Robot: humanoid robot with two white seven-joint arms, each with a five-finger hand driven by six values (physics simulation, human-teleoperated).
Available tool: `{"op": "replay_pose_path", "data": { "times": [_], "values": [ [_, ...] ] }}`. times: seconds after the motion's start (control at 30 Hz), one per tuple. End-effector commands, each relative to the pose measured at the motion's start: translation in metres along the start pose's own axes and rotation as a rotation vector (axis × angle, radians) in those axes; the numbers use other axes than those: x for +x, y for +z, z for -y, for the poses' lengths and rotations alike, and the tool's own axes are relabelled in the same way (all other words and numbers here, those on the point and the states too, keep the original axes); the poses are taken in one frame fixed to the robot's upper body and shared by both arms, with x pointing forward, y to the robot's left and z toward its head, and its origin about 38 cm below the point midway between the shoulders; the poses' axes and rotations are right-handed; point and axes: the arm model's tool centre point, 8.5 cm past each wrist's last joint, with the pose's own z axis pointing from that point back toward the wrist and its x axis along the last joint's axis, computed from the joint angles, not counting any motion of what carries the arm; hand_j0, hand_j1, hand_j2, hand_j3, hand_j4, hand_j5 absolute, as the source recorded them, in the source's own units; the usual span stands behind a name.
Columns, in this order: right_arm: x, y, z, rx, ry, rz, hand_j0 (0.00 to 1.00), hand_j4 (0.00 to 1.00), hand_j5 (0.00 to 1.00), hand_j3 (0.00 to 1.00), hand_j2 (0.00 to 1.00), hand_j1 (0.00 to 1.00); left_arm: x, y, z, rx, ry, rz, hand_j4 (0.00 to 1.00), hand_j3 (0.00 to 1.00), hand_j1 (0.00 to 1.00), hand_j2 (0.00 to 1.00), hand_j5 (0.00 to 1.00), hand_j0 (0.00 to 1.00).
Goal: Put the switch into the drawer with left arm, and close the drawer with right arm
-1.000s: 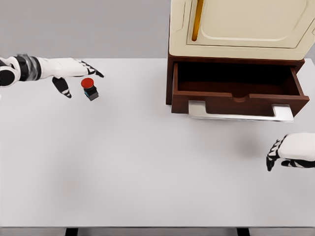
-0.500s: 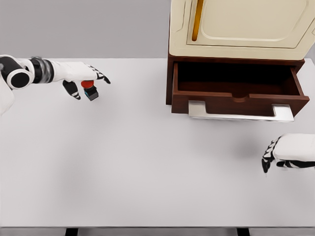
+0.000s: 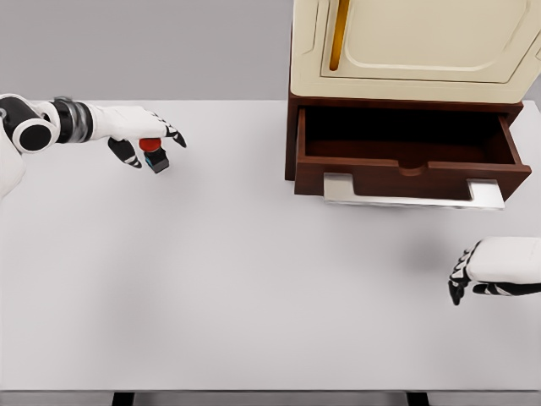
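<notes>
The switch (image 3: 155,155), a small dark box with a red round button, sits on the white table (image 3: 237,279) at the far left. My left hand (image 3: 145,139) reaches in from the left and hovers right over it, fingers spread above the button and thumb beside it, not closed around it. The brown drawer (image 3: 406,161) stands pulled open at the upper right, its inside dark and bare, with a silver handle (image 3: 414,196) along its front. My right hand (image 3: 486,271) rests near the table's right edge, below the drawer, fingers loosely relaxed and holding nothing.
A cream cabinet (image 3: 414,51) with a yellow-orange bar handle (image 3: 339,34) sits on top of the drawer unit. The table's front edge runs along the bottom of the view.
My left hand has moved right, from beside the switch to over its red button. My right hand has slid slightly down and left. The switch and drawer have not moved.
</notes>
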Motion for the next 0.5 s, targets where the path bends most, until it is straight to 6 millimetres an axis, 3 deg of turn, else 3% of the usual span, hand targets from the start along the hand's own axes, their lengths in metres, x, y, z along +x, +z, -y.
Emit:
{"op": "replay_pose_path", "data": {
  "times": [0.0, 0.03, 0.1, 0.23, 0.37, 0.47],
  "values": [
    [-0.0017, 0.0022, 0.0006, -0.003, -0.005, -0.007, 0.35, 0.35, 0.35, 0.35, 0.35, 0.35, -0.0014, 0.0008, 0.0001, 0.003, 0.007, -0.004, 0.84, 0.84, 0.84, 0.84, 0.84, 0.84],
    [-0.0023, 0.0029, 0.0012, -0.005, -0.005, -0.01, 0.22, 0.22, 0.22, 0.22, 0.22, 0.22, -0.0014, 0.0008, 0.0001, 0.003, 0.007, -0.004, 0.84, 0.84, 0.84, 0.84, 0.84, 0.84],
    [-0.0024, 0.0032, 0.0017, -0.006, -0.004, -0.01, 0.1, 0.1, 0.1, 0.1, 0.1, 0.1, -0.0014, 0.0008, 0.0001, 0.003, 0.007, -0.004, 0.84, 0.84, 0.84, 0.84, 0.84, 0.84],
    [-0.0062, 0.0048, 0.0008, -0.008, -0.011, -0.021, 0.11, 0.11, 0.11, 0.11, 0.11, 0.11, -0.0045, 0.0006, 0.0017, -0.014, 0.0, -0.036, 0.84, 0.84, 0.84, 0.84, 0.84, 0.84],
    [-0.0064, 0.0053, 0.0007, -0.007, -0.011, -0.023, 0.25, 0.25, 0.25, 0.25, 0.25, 0.25, -0.0058, 0.0005, 0.002, -0.015, 0.008, -0.049, 0.83, 0.83, 0.83, 0.83, 0.83, 0.83],
    [-0.0087, 0.006, -0.0009, -0.005, -0.018, -0.029, 0.29, 0.29, 0.29, 0.29, 0.29, 0.29, -0.0061, 0.0007, 0.0017, -0.013, 0.01, -0.051, 0.8, 0.8, 0.8, 0.8, 0.8, 0.8]
  ]
}}
